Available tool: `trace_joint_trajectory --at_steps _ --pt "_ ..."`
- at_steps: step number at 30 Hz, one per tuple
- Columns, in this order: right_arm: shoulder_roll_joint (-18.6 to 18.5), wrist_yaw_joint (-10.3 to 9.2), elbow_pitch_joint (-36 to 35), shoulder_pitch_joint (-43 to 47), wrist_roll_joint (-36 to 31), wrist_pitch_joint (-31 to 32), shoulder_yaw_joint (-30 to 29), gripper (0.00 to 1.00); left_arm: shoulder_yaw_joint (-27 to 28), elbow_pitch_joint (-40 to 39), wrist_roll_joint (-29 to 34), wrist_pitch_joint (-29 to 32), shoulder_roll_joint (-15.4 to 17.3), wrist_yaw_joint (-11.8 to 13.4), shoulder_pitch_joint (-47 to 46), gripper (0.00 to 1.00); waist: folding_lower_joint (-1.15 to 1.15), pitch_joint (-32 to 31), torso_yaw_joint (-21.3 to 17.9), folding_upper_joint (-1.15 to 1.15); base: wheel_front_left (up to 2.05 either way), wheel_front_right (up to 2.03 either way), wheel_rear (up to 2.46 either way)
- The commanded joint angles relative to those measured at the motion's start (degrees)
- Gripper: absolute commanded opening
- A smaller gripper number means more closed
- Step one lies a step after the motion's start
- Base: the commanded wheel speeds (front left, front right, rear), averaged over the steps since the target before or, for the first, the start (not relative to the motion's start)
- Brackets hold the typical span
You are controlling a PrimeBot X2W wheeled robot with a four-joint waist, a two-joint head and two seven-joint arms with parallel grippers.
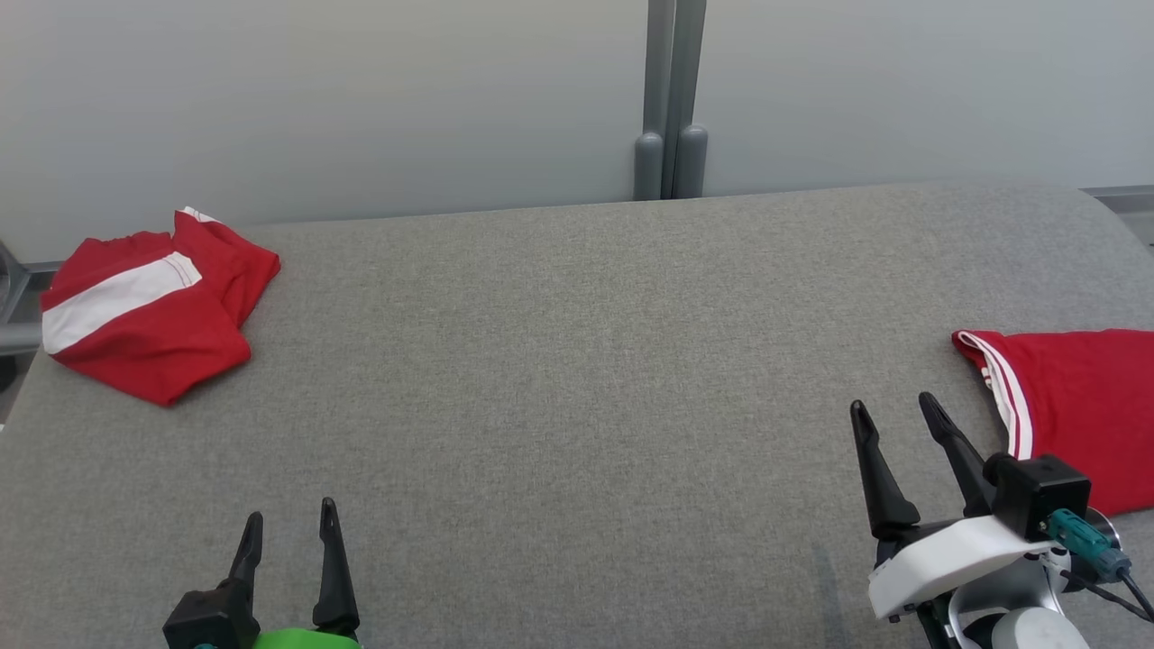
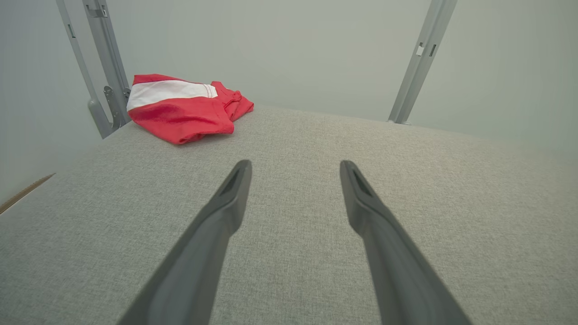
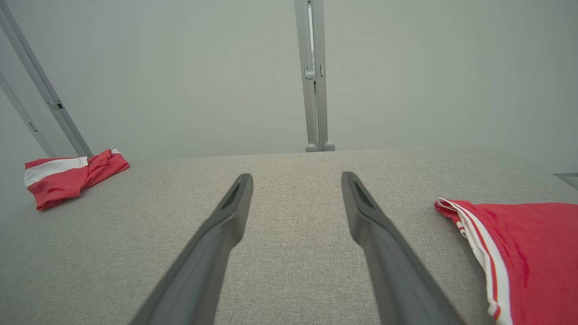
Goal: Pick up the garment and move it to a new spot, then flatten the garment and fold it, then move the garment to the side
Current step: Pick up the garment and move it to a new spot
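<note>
- Left hand [image 1: 291, 509]: at the near edge of the desk [image 1: 577, 361], toward its left corner; the two dark fingers stand wide apart and hold nothing, pointing toward the far edge.
- Right hand [image 1: 892, 402]: near the right edge of the desk, further from the near edge than the left hand; fingers likewise spread wide and empty, tilted slightly leftward in the head view.
- Red garment with white stripes [image 1: 1073, 397]: lies fairly flat at the right edge of the desk, just beside the right hand and on its right; a hem with white stripes faces the hand. The garment runs past the head view's right border, so its full extent cannot be told.
- Crumpled red garment [image 1: 153, 315]: a compact bundle with a broad white band across its top, at the far left corner of the desk, well apart from both hands.
- Desk: grey woven fabric surface with rounded far corners, bare between the two garments.
- Grey posts [image 1: 669, 99]: a pair standing upright behind the middle of the far edge, against a pale wall [image 1: 361, 90].
</note>
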Motion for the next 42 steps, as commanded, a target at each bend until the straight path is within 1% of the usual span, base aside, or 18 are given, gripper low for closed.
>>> trace_joint_trajectory --at_steps 1,11,16,21,28,31,34,37,42 --pt "-0.08 0.0 -0.2 0.45 0.24 0.1 -0.19 1.0 0.28 0.04 0.45 -0.17 0.05 -0.15 -0.77 1.0 0.0 0.03 0.08 0.0 0.0 0.0 0.0" --pt "-0.08 0.0 -0.33 0.55 0.46 0.23 -0.44 1.0 0.09 0.13 0.52 -0.17 0.07 -0.36 -1.14 1.0 0.0 0.17 0.62 0.0 0.0 0.0 0.0" --pt "-0.09 0.01 -0.14 0.87 0.71 0.07 -0.85 1.0 -0.2 0.13 0.63 -0.02 0.16 -0.35 -1.56 1.0 0.0 0.22 2.88 0.0 0.0 0.0 0.0" --pt "-0.08 0.01 -0.03 1.09 1.23 -0.55 -1.09 1.0 -0.37 -0.18 0.72 0.2 0.46 -0.27 -2.35 1.0 0.0 0.3 8.06 0.0 0.0 0.0 0.0" --pt "-0.1 0.0 0.12 0.59 1.92 -1.29 -1.42 1.0 -0.5 -0.99 0.69 0.76 0.82 0.05 -2.46 1.0 0.0 0.41 18.47 0.0 0.0 0.0 0.0" --pt "-0.1 0.0 0.42 0.27 2.06 -1.48 -1.53 1.0 -0.55 -1.79 0.57 1.12 0.7 0.58 -2.05 1.0 0.0 0.4 22.74 0.0 0.0 0.0 0.0" --pt "-0.1 0.0 0.54 -0.06 2.27 -1.37 -1.33 1.0 -0.49 -2.5 0.33 1.26 0.83 0.68 -1.6 1.0 0.0 0.42 26.17 0.0 0.0 0.0 0.0" --pt "-0.11 0.0 0.69 -0.5 2.33 -1.38 -0.86 1.0 -0.35 -2.84 -0.05 1.22 0.79 0.8 -1.12 1.0 0.0 0.55 28.37 0.0 0.0 0.0 0.0" --pt "-0.15 0.0 1.15 -1.69 1.65 -0.91 0.06 1.0 0.29 -3.65 -0.39 0.82 0.23 1.14 -0.61 1.0 0.0 1.29 28.97 0.0 0.0 0.0 0.0"
